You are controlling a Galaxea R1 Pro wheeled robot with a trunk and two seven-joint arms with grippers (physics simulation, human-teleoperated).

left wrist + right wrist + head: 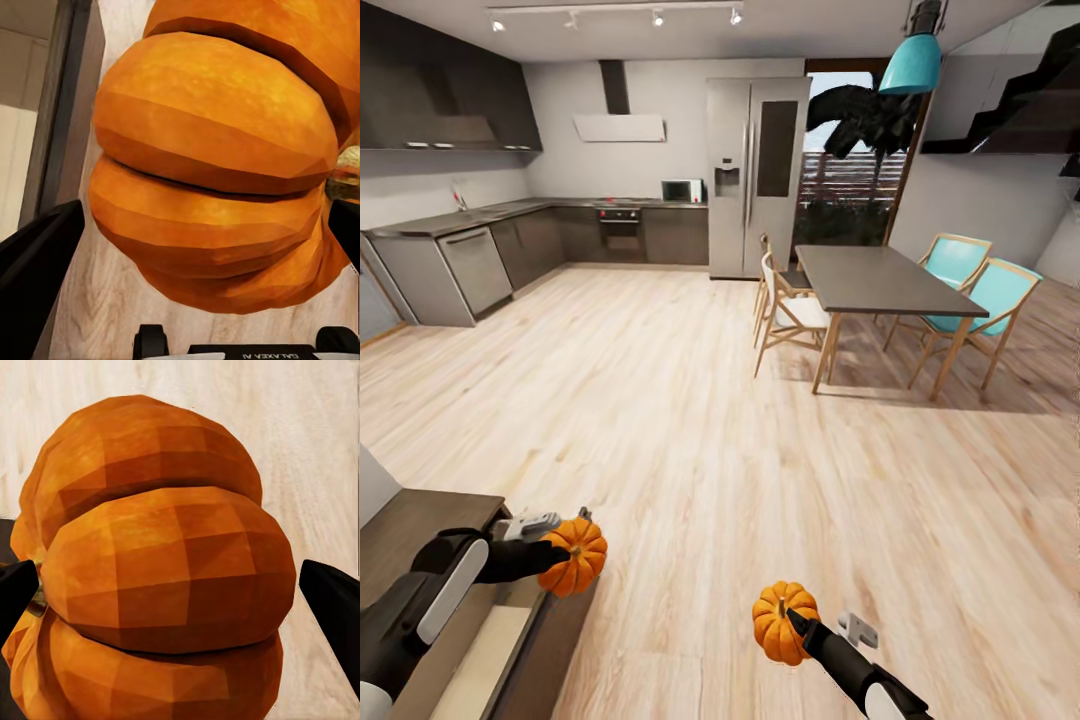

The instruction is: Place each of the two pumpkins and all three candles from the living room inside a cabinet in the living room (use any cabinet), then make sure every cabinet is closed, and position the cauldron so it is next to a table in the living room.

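Observation:
Each arm holds one orange ribbed pumpkin. My left gripper (560,553) is shut on a pumpkin (582,565) at the lower left, level with the front edge of the dark-brown cabinet (415,515). That cabinet's drawer (485,650) stands open, showing its pale interior. In the left wrist view the pumpkin (217,172) sits between the black fingers (37,259), with the cabinet edge (71,112) beside it. My right gripper (792,628) is shut on the other pumpkin (775,608) over bare floor; that pumpkin (165,570) is clamped between dark fingers (334,607). Candles and cauldron are out of view.
Light wood plank floor (690,420) stretches ahead. A grey-topped dining set (870,280) with wooden and teal chairs stands at the right. Dark kitchen counters (470,260) run along the left and back walls, beside a steel fridge (755,180). A teal lamp (910,62) hangs above.

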